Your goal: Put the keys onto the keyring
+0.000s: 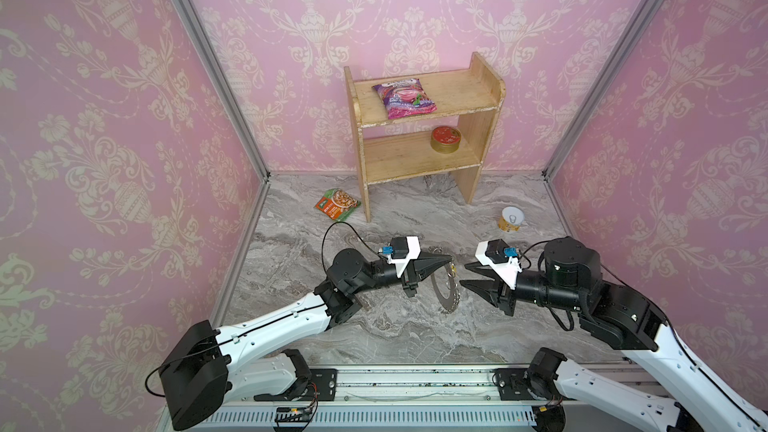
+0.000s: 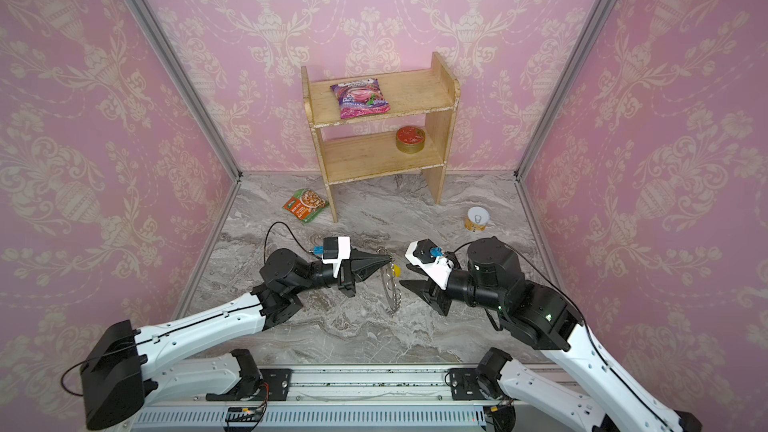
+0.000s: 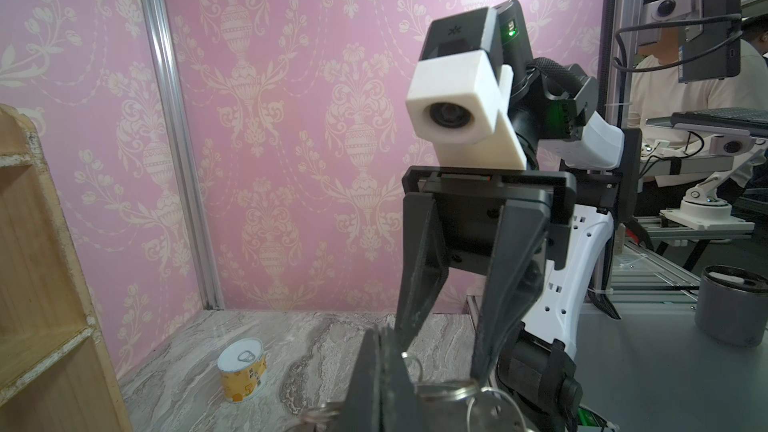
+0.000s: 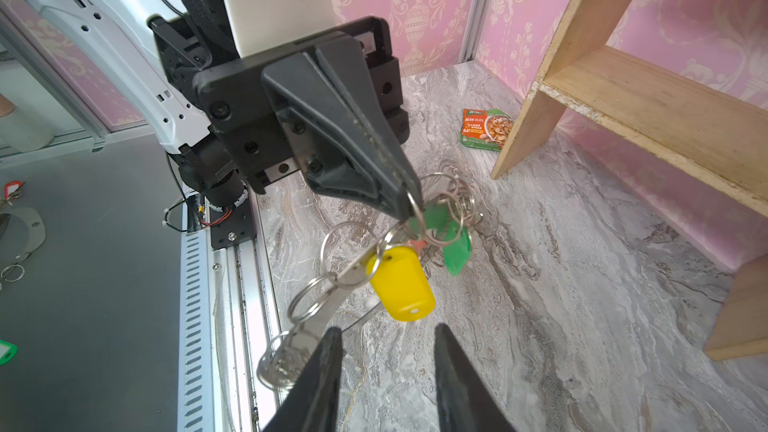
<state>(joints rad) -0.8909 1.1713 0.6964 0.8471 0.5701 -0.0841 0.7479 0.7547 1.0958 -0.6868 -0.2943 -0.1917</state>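
My left gripper [image 1: 451, 259] is shut on the keyring [image 1: 442, 289], a flat grey metal ring with several wire loops, and holds it on edge above the marble table. A key with a yellow tag [image 4: 401, 282] hangs from a loop on the ring, and a key with a green tag [image 4: 455, 243] hangs behind it. A sliver of red-orange [image 4: 417, 245] shows between them. My right gripper [image 1: 463, 274] stands open just right of the ring, its fingers apart below the yellow tag [image 2: 397, 270] in the right wrist view, touching nothing. In the left wrist view the keyring [image 3: 449, 392] sits by the shut jaws.
A wooden shelf [image 1: 478, 118] stands at the back with a pink snack bag [image 1: 404, 98] on top and a gold tin with a red lid [image 1: 446, 140] below. A green-orange packet [image 1: 336, 205] lies left of it. A yellow can [image 1: 511, 219] sits at the right.
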